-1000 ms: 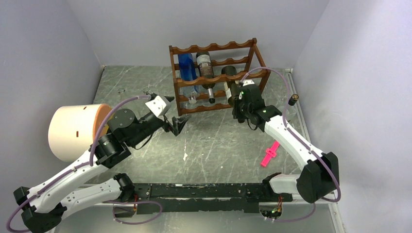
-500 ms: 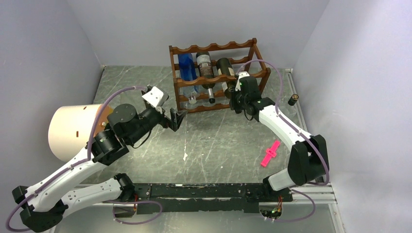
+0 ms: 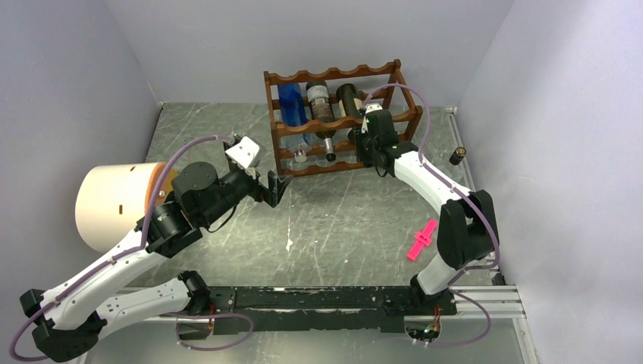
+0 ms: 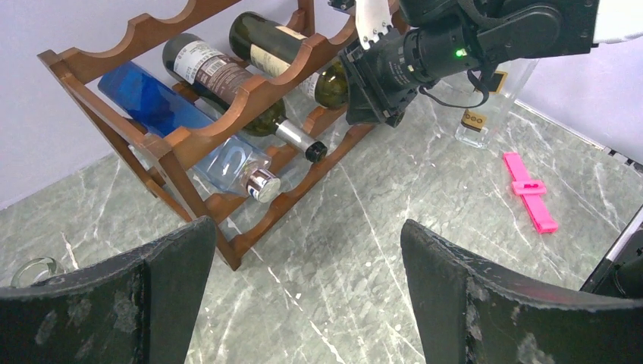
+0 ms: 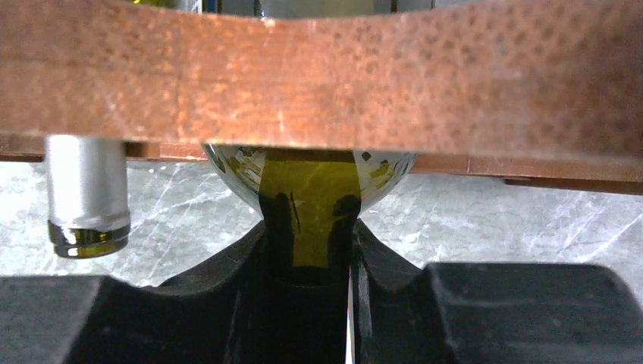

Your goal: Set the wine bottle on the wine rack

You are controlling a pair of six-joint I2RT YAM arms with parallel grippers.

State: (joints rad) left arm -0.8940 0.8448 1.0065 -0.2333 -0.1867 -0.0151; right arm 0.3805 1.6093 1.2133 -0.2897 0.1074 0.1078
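Top view: the bottle [image 3: 347, 98] lies in the rack [image 3: 334, 76], lower tier, third slot from the left. Its long axis runs front to back, base toward the far wall and neck toward the arms. The right pincer [image 3: 362, 145] clamps the neck. The left pincer [image 3: 274, 187] is spread apart above the desk [image 3: 341, 220].

Left wrist view: two other bottles lie beside it.

Right wrist view: the green neck sits between closed fingers, under a rail.

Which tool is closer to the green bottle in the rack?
Right. The right tool grips the neck of the green bottle at the rack; the left tool hangs open in front of the rack's left end, apart from it.
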